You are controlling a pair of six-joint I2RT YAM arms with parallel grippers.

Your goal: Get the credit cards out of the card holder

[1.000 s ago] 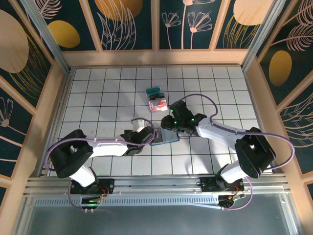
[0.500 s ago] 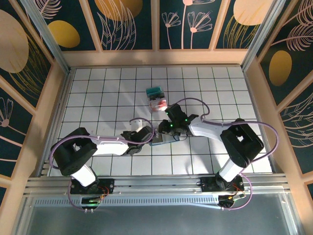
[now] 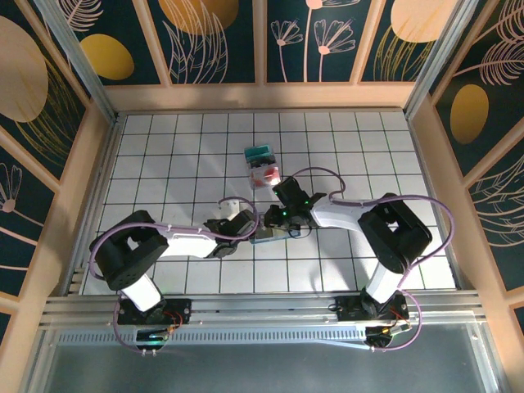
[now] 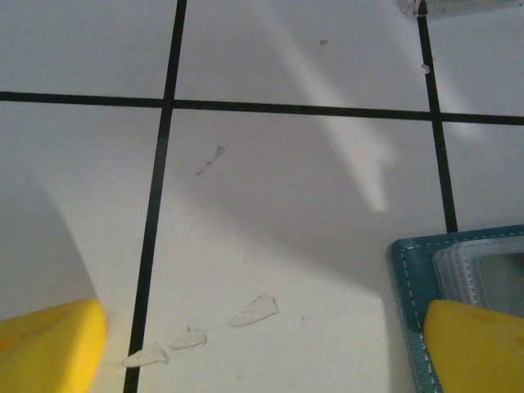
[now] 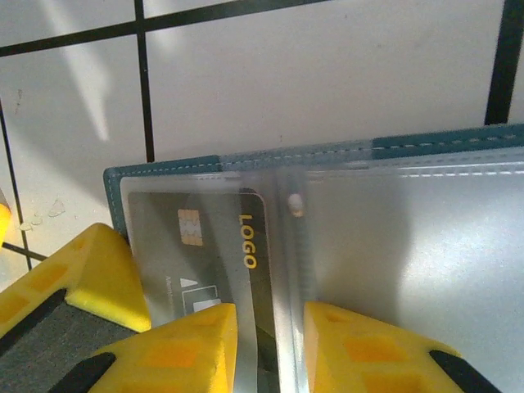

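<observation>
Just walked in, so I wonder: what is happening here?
Two robot arms work on an open card holder. The left claw, wide open, has one finger on the holder's corner. The right claw has its fingers close on either side of one edge of a dark card in a clear sleeve. A teal card and a whitish-pink card lie out on the table.

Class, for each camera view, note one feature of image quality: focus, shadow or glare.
Left wrist view: the left fingers are blurred, and a soft shadow crosses the tiled table beside the card holder. Right wrist view: whitish glare on the clear sleeve hazes the grey card. Top external view: slightly soft focus.
</observation>
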